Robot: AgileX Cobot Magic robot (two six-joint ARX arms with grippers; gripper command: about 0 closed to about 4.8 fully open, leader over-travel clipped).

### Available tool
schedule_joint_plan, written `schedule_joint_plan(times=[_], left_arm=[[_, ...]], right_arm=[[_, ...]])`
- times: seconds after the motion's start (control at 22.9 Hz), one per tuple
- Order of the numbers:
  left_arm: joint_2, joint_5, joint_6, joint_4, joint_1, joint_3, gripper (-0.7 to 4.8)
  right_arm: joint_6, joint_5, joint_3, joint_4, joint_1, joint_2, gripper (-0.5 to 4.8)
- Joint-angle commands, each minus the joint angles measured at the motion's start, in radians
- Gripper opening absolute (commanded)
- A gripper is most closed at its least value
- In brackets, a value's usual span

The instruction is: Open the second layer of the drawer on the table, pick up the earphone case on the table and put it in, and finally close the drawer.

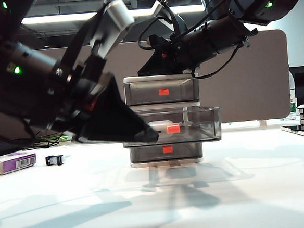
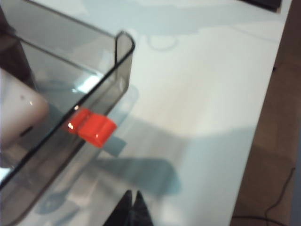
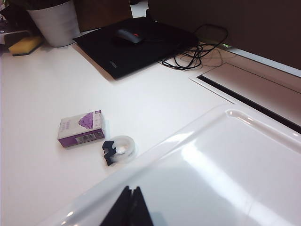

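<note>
On the white table [image 1: 251, 190] the drawer [image 1: 161, 82] has its second layer [image 1: 194, 124] pulled out, the earphone case [image 1: 160, 126] lying inside. The left gripper [image 2: 133, 207], jaws pressed together, sits beside its front; the right gripper [image 3: 131, 205], likewise pressed together, rests atop the unit.

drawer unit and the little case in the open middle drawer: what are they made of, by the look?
Middle drawer: likely smoky see-through plastic; contents show through its glossy walls. Red tab: shiny, probably plastic. Drawer unit top: glossy white, likely plastic. Earphone case: smooth whitish, seemingly plastic; blurred.
</note>
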Motion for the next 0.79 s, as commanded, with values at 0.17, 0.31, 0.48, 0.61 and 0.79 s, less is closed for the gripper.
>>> schedule_joint_plan(times=[0.17,0.31,0.48,0.61,0.79], left_arm=[[0.074,0.252,0.005,-0.006,0.144,0.111,-0.06],[0.116,0.258,0.053,-0.107,0.179,0.18,-0.06],[0.147,0.275,0.083,-0.107,0.179,0.212,-0.06],[0.158,0.261,0.099,-0.108,0.179,0.215,-0.06],[0.167,0.141,0.111,-0.097,0.179,0.215,-0.06]], right_arm=[[0.025,0.013,-0.026,-0.158,-0.002,0.03,-0.05],[0.025,0.013,-0.026,-0.158,-0.002,0.03,-0.05],[0.025,0.013,-0.026,-0.159,-0.002,0.03,-0.05],[0.025,0.013,-0.026,-0.16,-0.002,0.03,-0.05],[0.025,0.013,-0.027,-0.16,-0.002,0.03,-0.05]])
